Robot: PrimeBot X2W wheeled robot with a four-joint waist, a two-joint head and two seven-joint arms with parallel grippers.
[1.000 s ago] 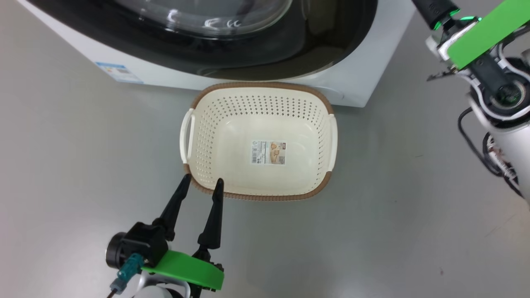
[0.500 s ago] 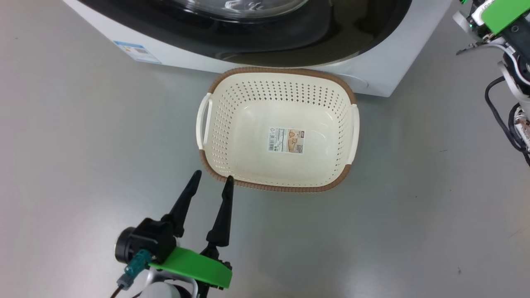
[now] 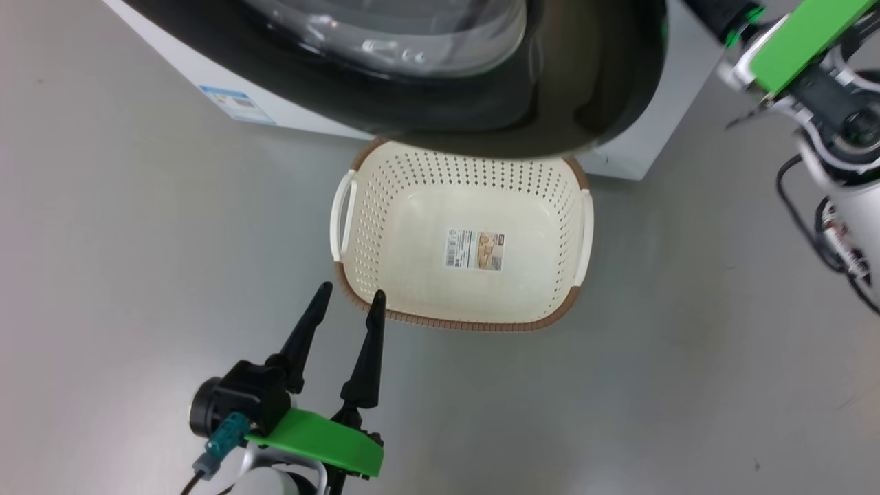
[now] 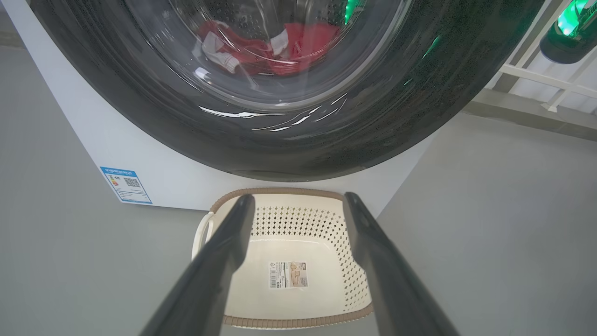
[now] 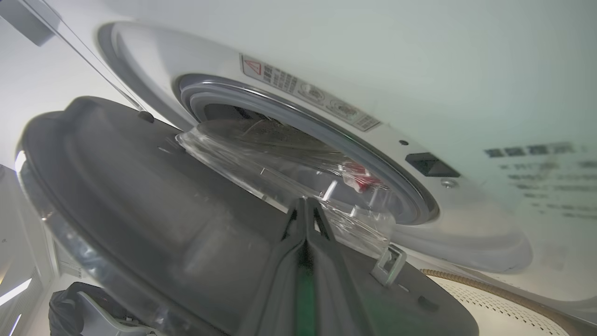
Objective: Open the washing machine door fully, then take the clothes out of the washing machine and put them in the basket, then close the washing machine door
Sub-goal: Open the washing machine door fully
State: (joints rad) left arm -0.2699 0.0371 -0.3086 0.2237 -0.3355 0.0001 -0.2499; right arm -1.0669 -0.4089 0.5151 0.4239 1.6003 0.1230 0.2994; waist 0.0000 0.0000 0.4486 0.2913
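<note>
Washing machine [image 4: 65, 107] stands on grey floor [image 3: 137, 275], a small blue label [image 3: 237, 104] low on its white front. Washing machine door [image 3: 564, 89] ajar, not fully open. In the right wrist view its dark inner face is swung clear of the grey rubber ring [image 5: 289, 112], while the glass bowl sits partly in the opening. A latch hook [image 5: 387, 268] stands up from the door's inner edge. Clothes [image 4: 261, 51] lie inside the drum, red with white bits, seen through the glass from the left wrist, and a scrap of red shows in the gap on the right wrist view. Basket [image 3: 371, 234] is on the floor just in front of the machine, with nothing in it but the paper label [image 3: 476, 249] on its bottom. In the head view the door's lower rim overhangs the basket's far edge. Left gripper [image 3: 350, 294] hangs low near the basket's near-left corner, jaws spread wide, holding nothing, fingers aimed at the basket and the machine. Right gripper [image 5: 305, 205] has its fingers pressed together with nothing between them, lying along the door's inner face by the glass; cannot tell whether it touches the door. Right arm's green plate [image 3: 797, 34] shows at the upper right of the head view, beside the machine.
</note>
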